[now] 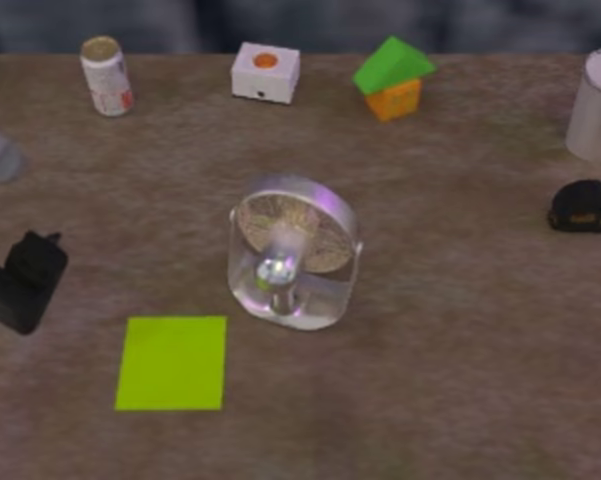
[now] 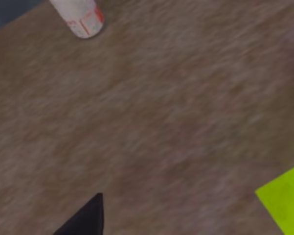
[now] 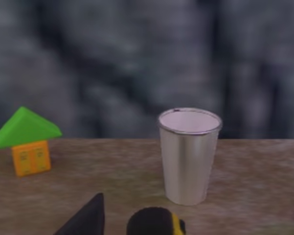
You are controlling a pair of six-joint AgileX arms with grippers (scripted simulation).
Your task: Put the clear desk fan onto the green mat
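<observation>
The clear desk fan (image 1: 293, 255) stands near the table's middle, a glassy rounded-square housing with a beige grille and silver hub. Below and left of it the green mat (image 1: 172, 362) lies flat, a gap of bare table between them; one mat corner (image 2: 286, 205) shows in the left wrist view. My left gripper (image 1: 30, 275) hovers at the table's left edge, well left of fan and mat, open and empty, with one dark finger (image 2: 85, 220) in its wrist view. My right gripper (image 3: 129, 223) is outside the top view, open and empty, just in front of a tape measure; the fan is not in its wrist view.
Along the back stand a red-and-white can (image 1: 107, 75), a white box with an orange dot (image 1: 266, 72) and a green-roofed orange house block (image 1: 392, 77). A white cup (image 1: 600, 105) and a black-and-yellow tape measure (image 1: 583, 207) sit at the right edge.
</observation>
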